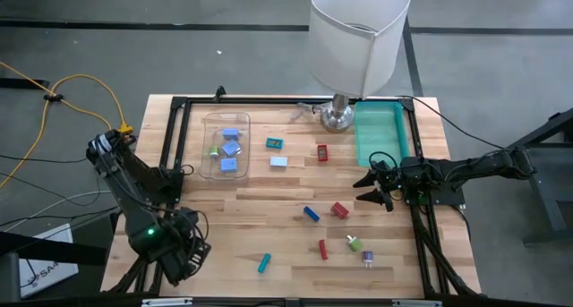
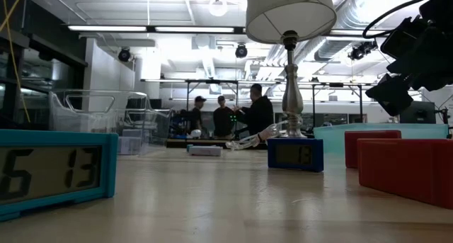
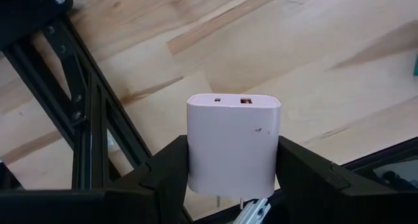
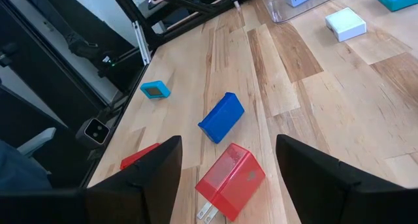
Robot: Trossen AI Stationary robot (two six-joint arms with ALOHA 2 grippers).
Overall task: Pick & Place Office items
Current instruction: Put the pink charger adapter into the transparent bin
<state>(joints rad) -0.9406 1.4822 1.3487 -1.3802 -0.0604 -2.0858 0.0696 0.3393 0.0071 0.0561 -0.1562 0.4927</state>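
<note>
While the clear bin (image 1: 226, 144) at the table's ten o'clock held several light blue blocks (image 1: 231, 149) and a small green piece (image 1: 214, 150), the teal tray (image 1: 380, 135) at two o'clock showed nothing inside from above. The left wrist view best revealed what the left gripper (image 3: 233, 175), low at seven o'clock over the table's corner, carried: a pale pink charger (image 3: 233, 143) pinched upright between its two dark fingers (image 3: 305, 173), ports facing up and prongs pointing down below them. From above that charger was hidden under the arm. The right gripper (image 4: 227, 165) hung at three o'clock with fingers spread, gripping nothing; the right wrist view put a red plug block (image 4: 230, 179) between and beneath them, a dark blue block (image 4: 221, 117) just beyond it, and a teal clock (image 4: 155, 89) farther off. The low view alone showed the digits on a teal clock (image 2: 55, 168) and people standing far behind the lamp (image 2: 290, 30).
</note>
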